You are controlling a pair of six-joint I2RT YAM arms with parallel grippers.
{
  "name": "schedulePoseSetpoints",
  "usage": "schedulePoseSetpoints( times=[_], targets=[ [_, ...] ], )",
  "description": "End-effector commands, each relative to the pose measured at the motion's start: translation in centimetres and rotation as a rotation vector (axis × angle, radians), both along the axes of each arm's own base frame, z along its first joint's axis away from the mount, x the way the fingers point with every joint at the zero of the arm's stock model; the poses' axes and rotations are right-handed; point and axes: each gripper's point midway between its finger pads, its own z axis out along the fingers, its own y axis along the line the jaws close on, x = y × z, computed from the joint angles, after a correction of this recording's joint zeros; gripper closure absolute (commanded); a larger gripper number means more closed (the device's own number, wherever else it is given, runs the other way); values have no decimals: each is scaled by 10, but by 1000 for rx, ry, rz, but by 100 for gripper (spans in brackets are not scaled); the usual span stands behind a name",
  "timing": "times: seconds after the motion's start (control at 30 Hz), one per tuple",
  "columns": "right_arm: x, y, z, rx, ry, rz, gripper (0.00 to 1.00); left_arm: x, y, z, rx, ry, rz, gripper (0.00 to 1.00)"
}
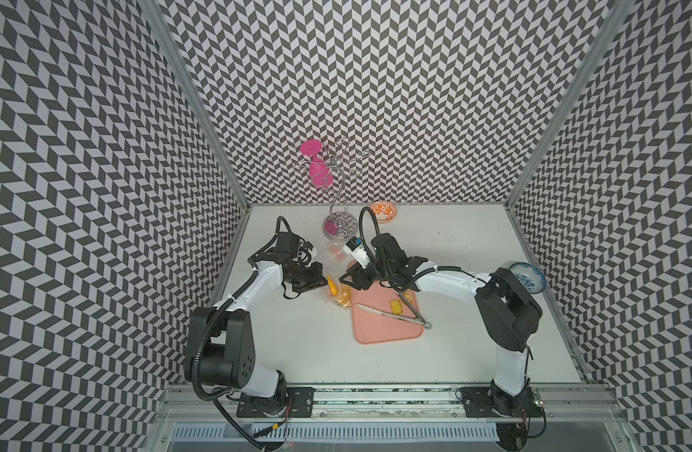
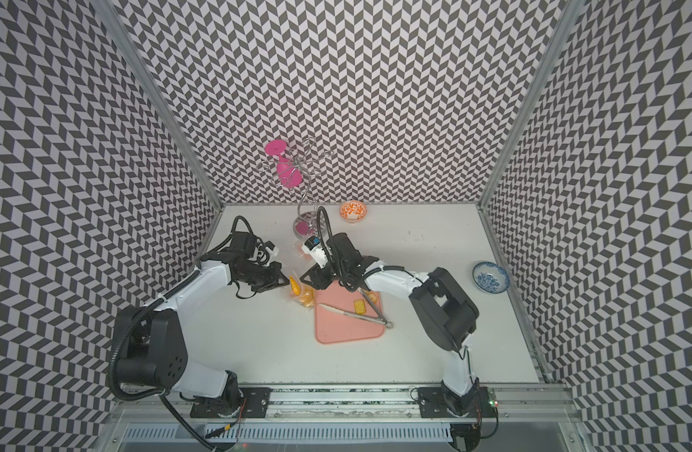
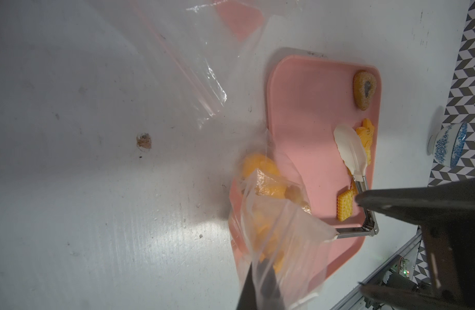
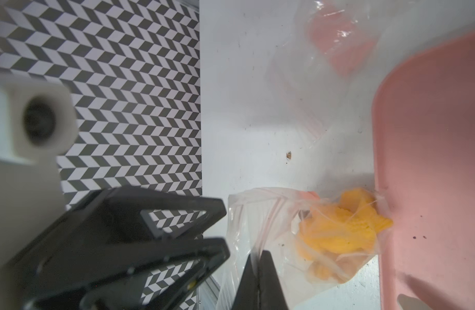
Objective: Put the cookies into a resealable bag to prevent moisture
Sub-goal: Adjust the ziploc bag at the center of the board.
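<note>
**Clerk:** Entry one, cookies (image 4: 338,233). Where are they logged?

**Checker:** Several yellow ones are listed inside the bag (image 3: 284,236), heaped at its sagging end, just beside the tray (image 1: 379,332). A cracker (image 1: 395,306) and a brown cookie (image 3: 364,90) are entered as lying on the tray. At least one more yellow piece is noted there, by the tongs (image 3: 349,153).

**Clerk:** Entry two, bag. How is it held?

**Checker:** The film is clamped by the left pincer (image 1: 321,282), with the jaws closed together on it. Whether the loaded end rests on the worktop (image 1: 297,352) cannot be told. The right pincer (image 1: 342,280) is recorded just beside the bag, with the jaws closed together on its film.

**Clerk:** Handling notes?

**Checker:** The cookies are judged light, dry and brittle, and corners are likely to be chipped by a hard squeeze. Each is best taken lightly across its edges, or lifted with the tongs. The bag is judged thin, limp and slippery. A hold at the mouth rim is advised, so that the opening is spread. Sealing is judged not yet due, since cookies lie outside the bag.
</note>
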Motion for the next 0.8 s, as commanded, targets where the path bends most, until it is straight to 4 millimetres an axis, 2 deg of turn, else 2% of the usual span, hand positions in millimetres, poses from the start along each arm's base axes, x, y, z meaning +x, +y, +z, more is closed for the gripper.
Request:
schedulePoseSetpoints(
  times=[0.0, 0.1, 0.17, 0.47, 0.77],
  targets=[
    [13, 23, 0, 51, -61, 0, 56, 11, 13, 7, 46, -69, 19, 100],
    [14, 30, -13, 15, -63, 5, 55, 11, 13, 5, 44, -67, 8, 100],
    [17, 35, -15, 19, -75, 3, 55, 12, 12, 6, 32, -72, 6, 100],
    [14, 47, -43, -15, -33, 47, 49, 15, 11, 8, 32, -76, -8, 100],
    [-1, 40, -62, -44, 10, 90, 40, 11, 5, 15, -42, -71, -8, 100]
  ],
)
